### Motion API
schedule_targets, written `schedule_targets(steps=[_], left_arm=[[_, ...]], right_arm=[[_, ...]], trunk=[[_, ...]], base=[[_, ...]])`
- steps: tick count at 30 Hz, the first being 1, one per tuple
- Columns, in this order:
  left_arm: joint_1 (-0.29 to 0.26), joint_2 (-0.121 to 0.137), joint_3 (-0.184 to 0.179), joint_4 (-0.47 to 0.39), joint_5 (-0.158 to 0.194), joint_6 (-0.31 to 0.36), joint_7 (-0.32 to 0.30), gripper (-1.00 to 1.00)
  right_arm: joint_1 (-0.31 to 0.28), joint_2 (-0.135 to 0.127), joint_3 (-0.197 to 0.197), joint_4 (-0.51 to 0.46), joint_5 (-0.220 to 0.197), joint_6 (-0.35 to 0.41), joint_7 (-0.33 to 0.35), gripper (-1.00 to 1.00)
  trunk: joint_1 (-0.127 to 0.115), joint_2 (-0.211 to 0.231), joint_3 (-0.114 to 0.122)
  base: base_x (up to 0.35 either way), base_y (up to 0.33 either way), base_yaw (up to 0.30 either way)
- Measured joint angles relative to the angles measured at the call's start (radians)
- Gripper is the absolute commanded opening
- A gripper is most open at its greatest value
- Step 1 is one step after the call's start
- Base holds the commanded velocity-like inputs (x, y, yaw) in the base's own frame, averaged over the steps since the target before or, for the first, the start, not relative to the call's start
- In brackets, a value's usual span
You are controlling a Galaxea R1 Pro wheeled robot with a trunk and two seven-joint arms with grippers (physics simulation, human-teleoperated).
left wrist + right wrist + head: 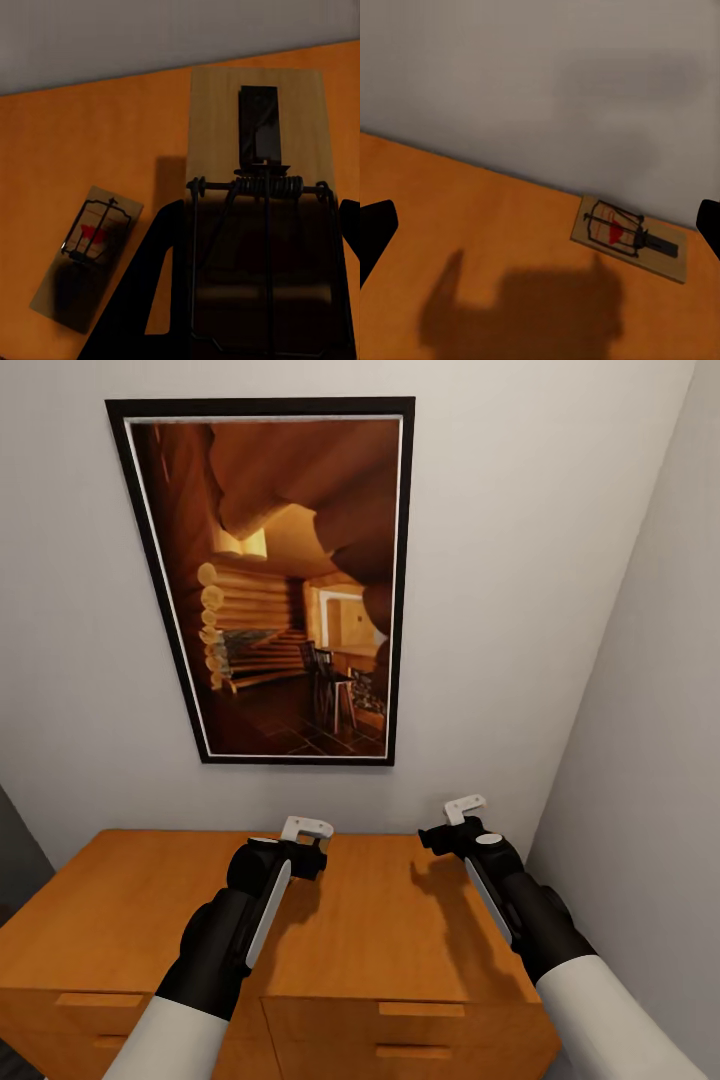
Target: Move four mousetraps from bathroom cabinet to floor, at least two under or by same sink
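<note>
You stand before the low orange-brown wooden cabinet (380, 920), both arms out over its top, under the black-framed picture of a log cabin interior (275, 580) on the grey wall. Your left gripper (300, 840) is clamped on one flat wooden mousetrap with a dark metal spring (259, 180), which sits close between its fingers and clear of the cabinet top. A second small wooden mousetrap with a red mark (88, 253) lies flat on that top beneath it. Your right gripper (462, 815) is spread wide and carries nothing; its dark fingers (373, 229) frame a third red-marked mousetrap (630, 236), flat on the cabinet top close to the wall. These boards look light, stiff and thin, so I judge they will lift easily but could pivot in a loose pinch. Take the board by its long wooden edges, away from the spring bar, and close squarely on it
</note>
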Motion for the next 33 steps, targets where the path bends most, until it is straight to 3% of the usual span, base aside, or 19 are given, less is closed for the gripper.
schedule_targets(steps=[6, 9, 12, 14, 17, 20, 26, 29, 33], left_arm=[[0.0, 0.0, 0.0, 0.0, 0.0, 0.0, 0.0, -1.0], [0.0, 0.0, 0.0, 0.0, 0.0, 0.0, 0.0, -1.0], [0.0, 0.0, 0.0, 0.0, 0.0, 0.0, 0.0, -1.0], [0.0, 0.0, 0.0, 0.0, 0.0, 0.0, 0.0, -1.0], [0.0, 0.0, 0.0, 0.0, 0.0, 0.0, 0.0, -1.0], [0.0, 0.0, 0.0, 0.0, 0.0, 0.0, 0.0, -1.0], [0.0, 0.0, 0.0, 0.0, 0.001, -0.001, 0.0, -1.0], [0.0, 0.0, 0.0, 0.0, 0.001, 0.0, 0.0, -1.0], [0.0, 0.0, 0.0, 0.0, 0.0, 0.0, 0.0, -1.0]], right_arm=[[0.0, -0.005, 0.002, 0.0, 0.0, 0.001, 0.009, 1.0], [0.0, -0.029, 0.0, -0.001, 0.008, 0.001, 0.041, 1.0], [0.0, -0.1, -0.006, -0.008, 0.018, 0.001, 0.158, 1.0], [0.0, -0.131, -0.008, -0.011, 0.019, 0.0, 0.228, 1.0], [0.0, -0.196, -0.009, -0.02, 0.028, -0.011, 0.396, 1.0], [0.0, -0.228, -0.01, -0.033, 0.058, -0.029, 0.482, 1.0], [0.0, -0.242, -0.01, -0.055, 0.196, -0.043, 0.545, 1.0], [0.0, -0.237, -0.009, -0.057, 0.23, -0.041, 0.553, 1.0], [0.0, -0.225, -0.006, -0.058, 0.239, -0.039, 0.548, 1.0]], trunk=[[0.0, 0.0, 0.0], [0.0, 0.0, 0.0], [0.0, 0.0, 0.0], [0.0, 0.0, 0.0], [0.0, 0.0, 0.0], [0.0, 0.0, 0.0], [0.0, 0.0, 0.0], [0.0, 0.0, 0.0], [0.0, 0.0, 0.0]], base=[[0.001, 0.0, 0.0], [0.0, 0.0, 0.0], [0.0, 0.0, 0.0], [0.0, 0.0, 0.0], [0.0, 0.0, 0.0], [0.0, 0.0, 0.0], [0.0, 0.0, 0.0], [0.0, 0.0, 0.0], [0.0, 0.0, 0.0]])
